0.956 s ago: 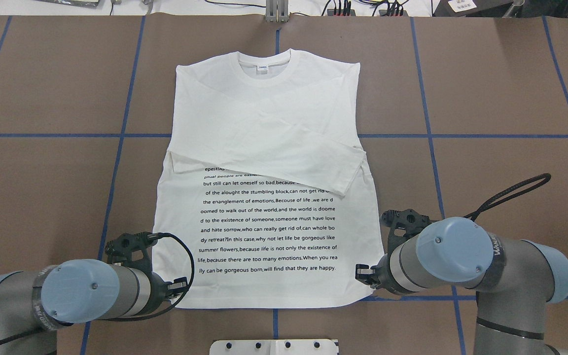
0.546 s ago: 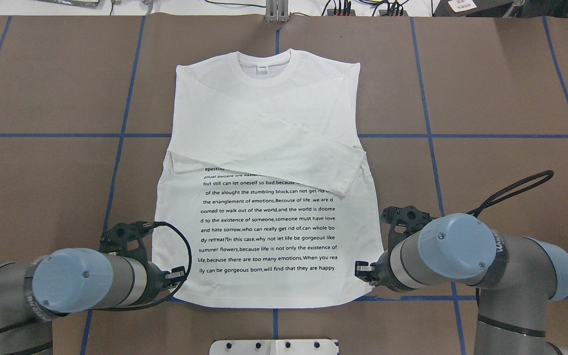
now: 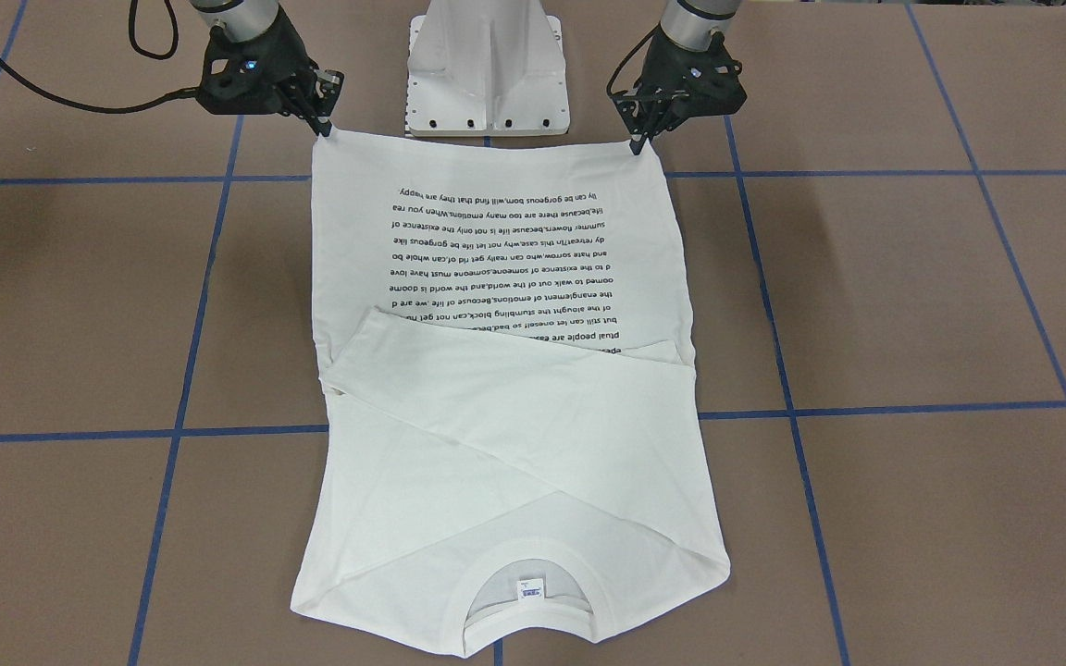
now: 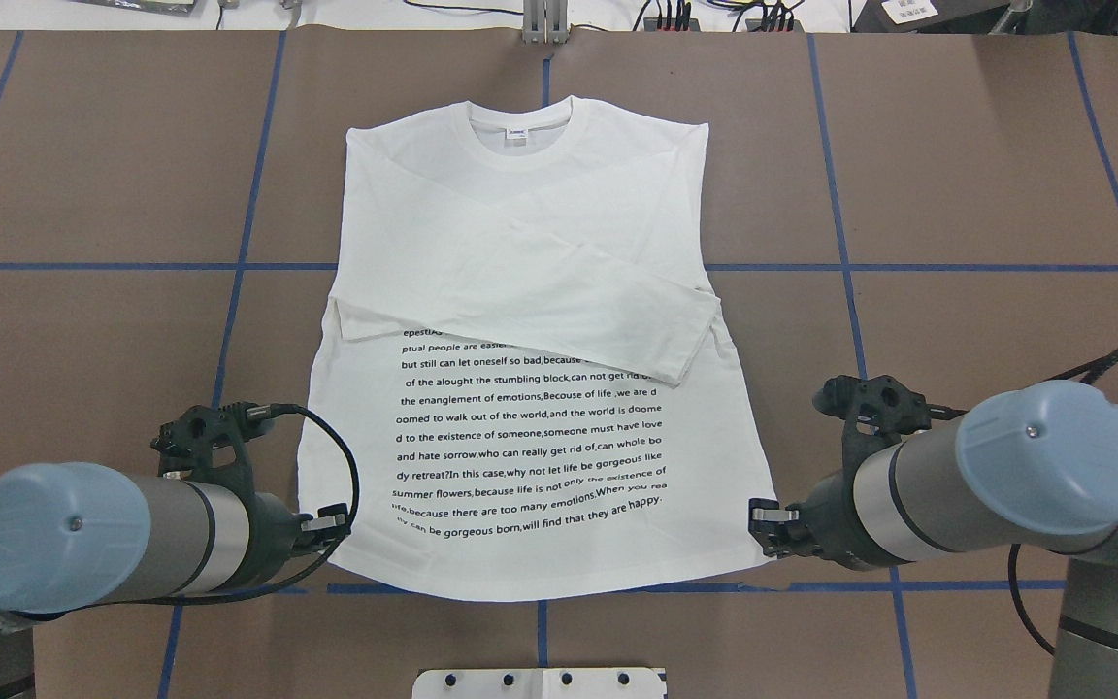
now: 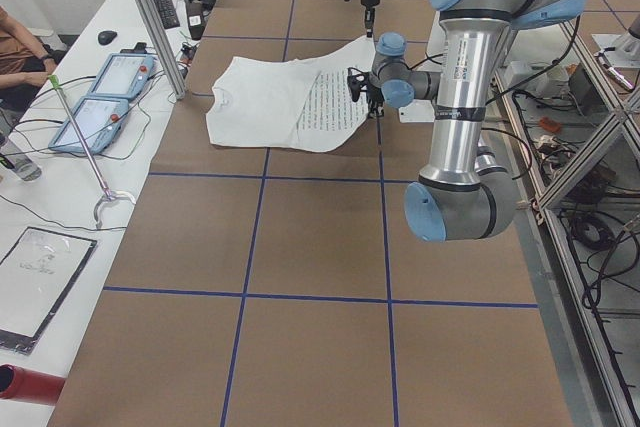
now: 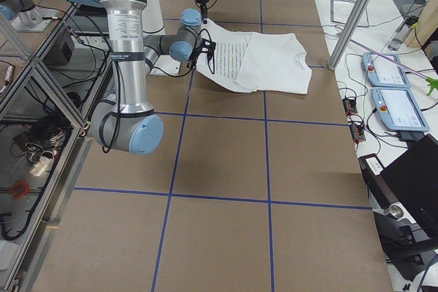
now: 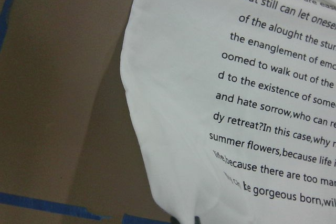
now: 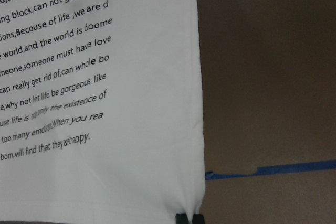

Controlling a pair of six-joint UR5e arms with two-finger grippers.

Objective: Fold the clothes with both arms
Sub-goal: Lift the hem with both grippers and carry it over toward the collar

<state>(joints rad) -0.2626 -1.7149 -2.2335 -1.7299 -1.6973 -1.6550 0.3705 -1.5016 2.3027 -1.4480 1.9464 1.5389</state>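
T-shirt [image 4: 520, 243] lengthwise, collar [image 4: 520, 148] away (hem [image 4: 540, 582] seemingly raised)

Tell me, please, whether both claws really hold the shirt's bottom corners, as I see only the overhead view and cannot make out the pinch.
Observer: Yes. In the front-facing view the left claw and the right claw each pinch one bottom corner of the shirt, and each corner is drawn to a point.
Operator: Is the bottom edge off the table?
Observer: The side views show it raised between the claws, above the table, while the collar end lies flat.
Operator: Is much cloth caught on the right?
Observer: The right wrist camera shows small creases running into the fingertips, with only the corner caught.
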